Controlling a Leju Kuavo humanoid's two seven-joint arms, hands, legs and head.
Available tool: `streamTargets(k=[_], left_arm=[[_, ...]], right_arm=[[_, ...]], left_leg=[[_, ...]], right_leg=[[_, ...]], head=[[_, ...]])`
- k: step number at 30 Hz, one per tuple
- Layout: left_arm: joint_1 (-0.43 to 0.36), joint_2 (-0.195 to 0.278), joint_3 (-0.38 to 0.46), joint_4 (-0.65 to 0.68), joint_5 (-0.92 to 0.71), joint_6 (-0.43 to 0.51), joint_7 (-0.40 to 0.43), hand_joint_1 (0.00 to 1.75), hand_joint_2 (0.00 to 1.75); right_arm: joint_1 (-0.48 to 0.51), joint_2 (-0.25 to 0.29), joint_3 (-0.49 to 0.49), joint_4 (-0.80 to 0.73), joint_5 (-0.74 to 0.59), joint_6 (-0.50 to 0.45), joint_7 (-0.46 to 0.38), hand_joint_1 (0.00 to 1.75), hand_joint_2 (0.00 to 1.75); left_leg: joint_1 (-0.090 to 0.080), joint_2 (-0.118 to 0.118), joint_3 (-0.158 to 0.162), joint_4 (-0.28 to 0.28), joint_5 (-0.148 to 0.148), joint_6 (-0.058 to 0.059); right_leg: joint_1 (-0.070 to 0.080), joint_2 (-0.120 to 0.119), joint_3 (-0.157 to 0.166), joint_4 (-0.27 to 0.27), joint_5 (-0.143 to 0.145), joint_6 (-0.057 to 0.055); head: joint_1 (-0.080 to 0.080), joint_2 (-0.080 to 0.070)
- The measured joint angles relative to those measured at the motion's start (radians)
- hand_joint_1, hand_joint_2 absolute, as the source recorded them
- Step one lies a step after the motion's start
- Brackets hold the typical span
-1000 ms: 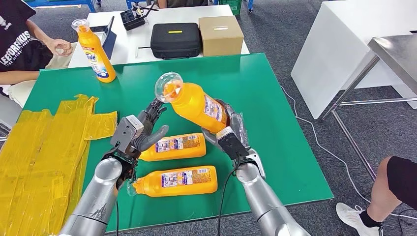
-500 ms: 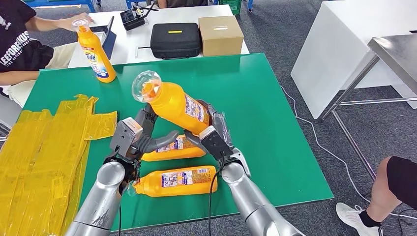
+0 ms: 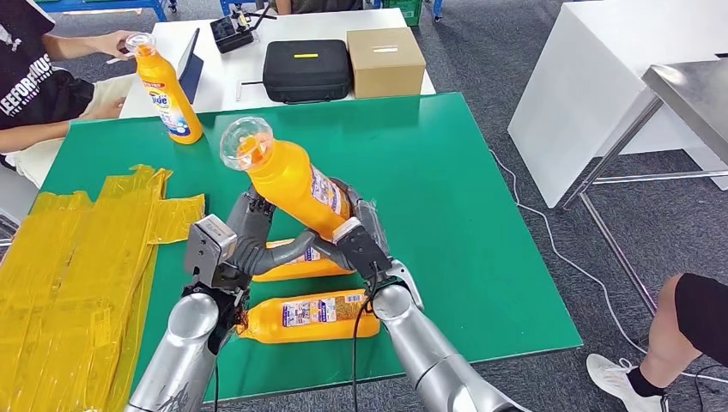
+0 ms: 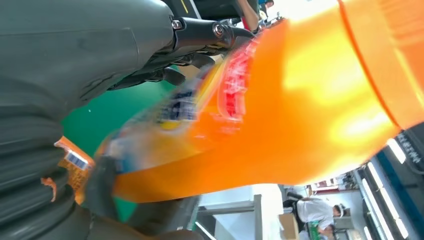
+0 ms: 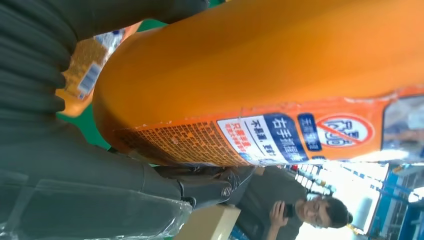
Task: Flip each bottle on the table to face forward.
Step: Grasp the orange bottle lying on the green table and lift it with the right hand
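Observation:
My right hand [image 3: 362, 242] grips the lower body of an orange bottle [image 3: 290, 182] with a clear cap, tilted over the green table [image 3: 446, 172], cap up and to the left. My left hand [image 3: 243, 242] reaches open around the same bottle from the left, fingers behind it and thumb under it. In the left wrist view the bottle [image 4: 310, 110] lies between that hand's [image 4: 75, 75] fingers and thumb. The right wrist view shows the bottle's [image 5: 260, 65] printed label. Two more orange bottles lie flat below: one [image 3: 276, 268] under my hands, one [image 3: 313, 313] nearer the front edge. A fourth bottle [image 3: 167, 90] stands upright at the far left.
Crumpled yellow plastic bags [image 3: 77, 249] cover the table's left side. A black case [image 3: 306, 69] and a cardboard box [image 3: 386, 60] sit on the white table behind. A person [image 3: 34, 77] sits at the far left; another person's leg [image 3: 700, 318] is at the right.
My right hand has carried the bottle left and nearer upright. My left hand has risen around it, still open. The seated person's hand moved near the upright bottle.

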Motion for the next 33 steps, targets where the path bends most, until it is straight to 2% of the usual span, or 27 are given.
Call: streamTargets(k=[13, 23, 29, 31, 33], left_arm=[[0.001, -0.002, -0.011, -0.005, 0.031, 0.04, 0.005, 0.0, 1.75], [0.031, 0.014, 0.021, -0.018, 0.041, 0.048, -0.003, 0.0, 1.75], [0.044, 0.015, 0.03, -0.024, 0.041, 0.052, -0.005, 0.0, 1.75], [0.049, 0.015, 0.033, -0.027, 0.045, 0.055, -0.014, 0.73, 1.75], [0.055, 0.015, 0.037, -0.032, 0.062, 0.065, -0.035, 1.54, 1.75]], right_arm=[[-0.012, 0.028, 0.106, 0.042, 0.072, 0.019, 0.012, 1.75, 1.75], [-0.004, 0.02, 0.198, 0.031, 0.141, 0.005, 0.07, 1.75, 1.75], [0.001, 0.015, 0.222, 0.028, 0.144, 0.005, 0.081, 1.75, 1.75], [0.001, 0.014, 0.226, 0.028, 0.144, 0.006, 0.081, 1.75, 1.75], [0.0, 0.014, 0.233, 0.028, 0.143, 0.006, 0.082, 1.75, 1.75]], left_leg=[[0.0, 0.0, 0.0, 0.0, 0.0, 0.0], [0.0, 0.0, 0.0, 0.0, 0.0, 0.0], [0.0, 0.0, 0.0, 0.0, 0.0, 0.0], [0.0, 0.001, 0.0, 0.0, 0.0, 0.0], [0.0, 0.001, 0.0, 0.0, 0.0, 0.0]], right_leg=[[0.0, 0.0, 0.0, 0.0, 0.0, 0.0], [0.0, 0.0, -0.001, 0.0, 0.0, 0.0], [0.0, 0.0, -0.001, 0.0, 0.0, 0.0], [0.0, 0.0, -0.001, 0.0, 0.0, 0.0], [0.0, 0.0, -0.001, 0.0, 0.0, 0.0]], head=[[0.0, 0.0], [0.0, 0.0], [0.0, 0.0], [0.0, 0.0], [0.0, 0.0]])
